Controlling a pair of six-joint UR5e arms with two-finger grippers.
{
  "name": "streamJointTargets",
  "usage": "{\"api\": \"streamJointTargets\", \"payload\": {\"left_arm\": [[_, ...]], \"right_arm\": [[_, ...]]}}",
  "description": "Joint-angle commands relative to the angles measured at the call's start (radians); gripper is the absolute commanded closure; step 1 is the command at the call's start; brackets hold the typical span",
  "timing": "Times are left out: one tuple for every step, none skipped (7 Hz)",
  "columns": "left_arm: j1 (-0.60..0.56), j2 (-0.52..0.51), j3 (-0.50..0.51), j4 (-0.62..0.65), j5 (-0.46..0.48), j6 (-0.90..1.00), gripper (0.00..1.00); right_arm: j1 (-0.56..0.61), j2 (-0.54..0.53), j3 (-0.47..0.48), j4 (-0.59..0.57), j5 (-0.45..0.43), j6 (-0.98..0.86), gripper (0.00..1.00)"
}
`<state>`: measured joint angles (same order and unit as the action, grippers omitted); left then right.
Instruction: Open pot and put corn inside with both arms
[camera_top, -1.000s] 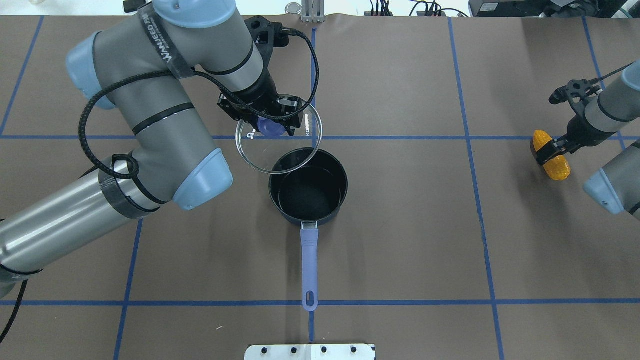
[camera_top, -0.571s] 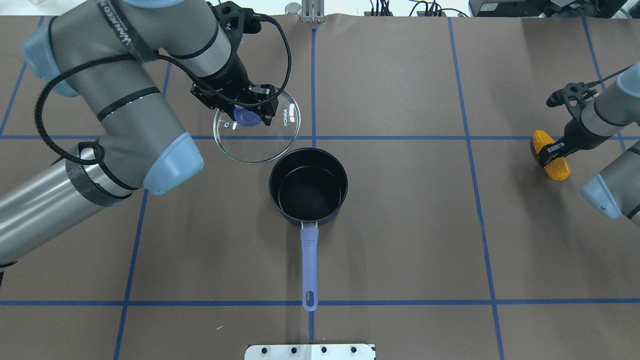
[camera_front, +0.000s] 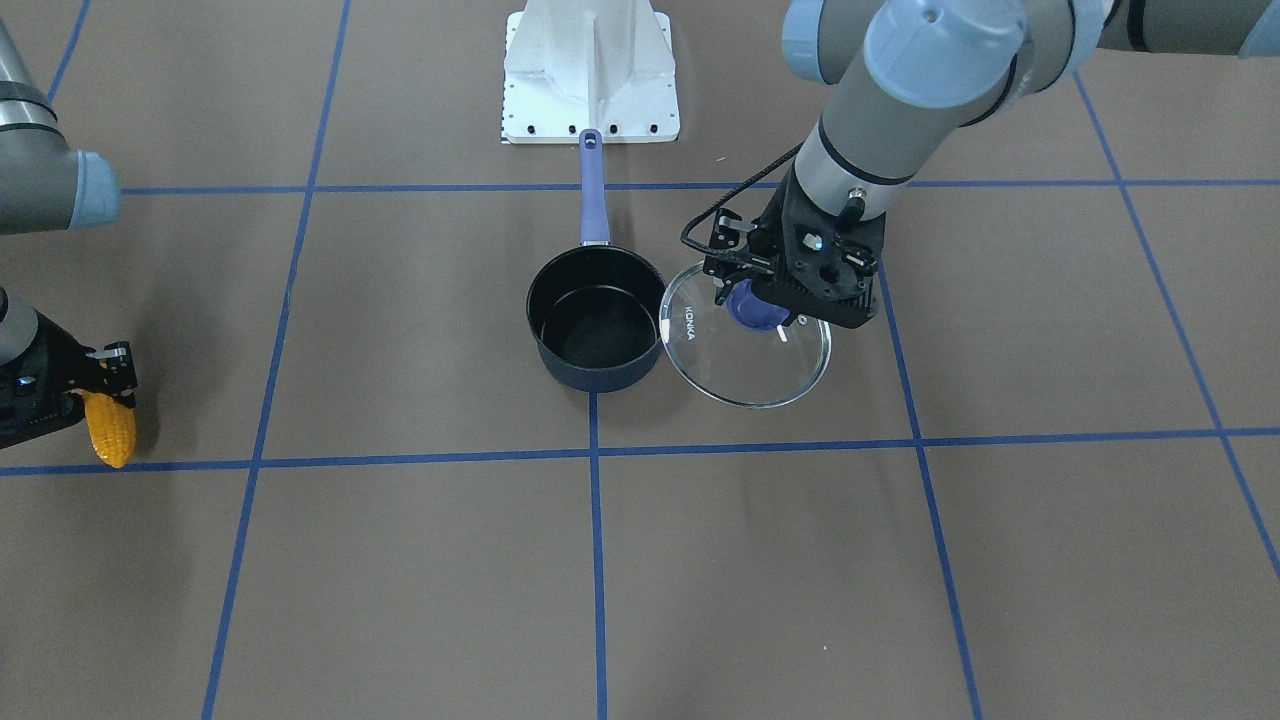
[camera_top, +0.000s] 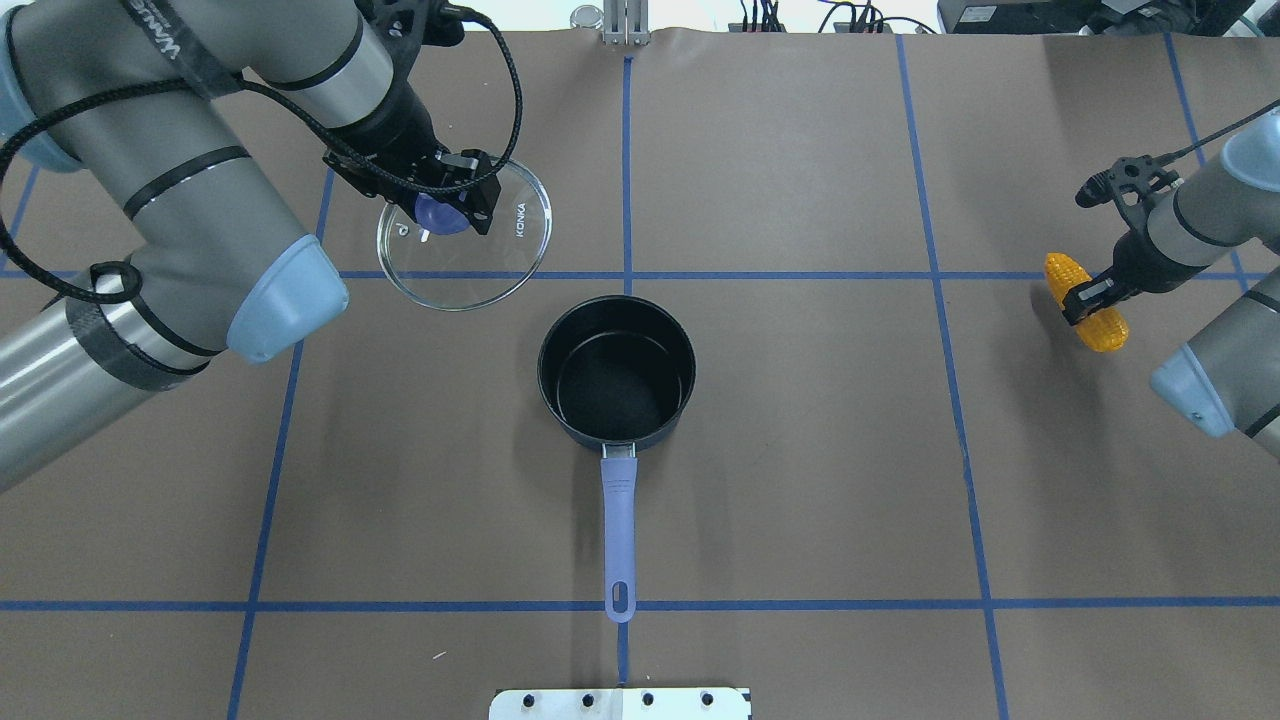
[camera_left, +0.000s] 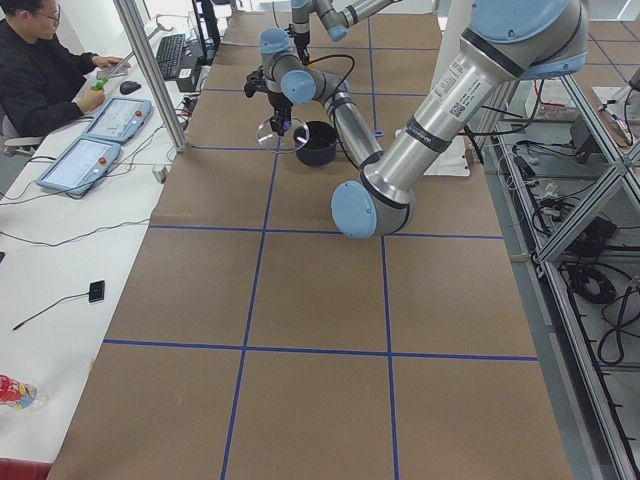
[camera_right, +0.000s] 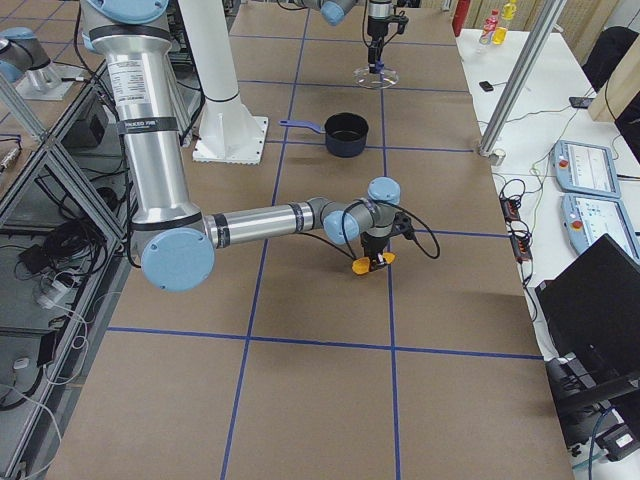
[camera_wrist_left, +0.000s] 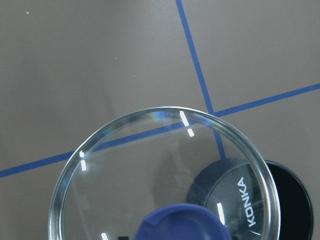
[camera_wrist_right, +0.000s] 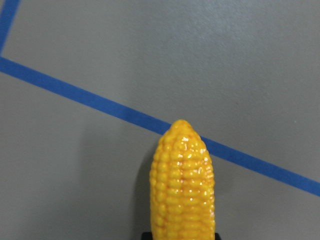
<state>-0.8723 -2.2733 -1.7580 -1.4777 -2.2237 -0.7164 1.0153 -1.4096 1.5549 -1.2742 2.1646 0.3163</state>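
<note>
Pot (camera_top: 617, 371) uncovered, upright at centre of table (camera_top: 800, 470), periwinkle handle (camera_top: 619, 520) pointing toward robot base. Glass lid (camera_top: 485, 268) off pot, held to robot's left and farther out, rim near pot. Left gripper (camera_top: 446, 206) clamped on lid's blue knob (camera_top: 437, 214). Corn (camera_top: 1104, 328) far on robot's right, well apart from pot, pinched mid-length by right gripper (camera_top: 1084, 296), over blue tape line (camera_top: 800, 275). Corn touching table or not: cannot tell.
</note>
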Motion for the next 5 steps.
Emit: {"api": "streamJointTargets", "payload": {"left_arm": [[-0.042,0.082,-0.049,0.0,-0.019,0.064,0.36],[-0.062,0.119,-0.052,0.0,-0.02,0.115,0.36],[-0.076,0.171,-0.063,0.0,-0.02,0.177,0.36],[-0.095,0.205,-0.064,-0.003,-0.022,0.211,0.36],[-0.106,0.251,-0.064,-0.013,-0.024,0.277,0.36]], "right_arm": [[-0.011,0.073,0.179,-0.284,0.003,0.001,0.67],[-0.018,0.168,0.247,-0.457,0.003,0.009,0.67],[-0.055,0.246,0.273,-0.543,0.001,0.023,0.67],[-0.087,0.292,0.28,-0.551,0.015,0.089,0.67],[-0.133,0.363,0.274,-0.548,0.021,0.177,0.67]]}}
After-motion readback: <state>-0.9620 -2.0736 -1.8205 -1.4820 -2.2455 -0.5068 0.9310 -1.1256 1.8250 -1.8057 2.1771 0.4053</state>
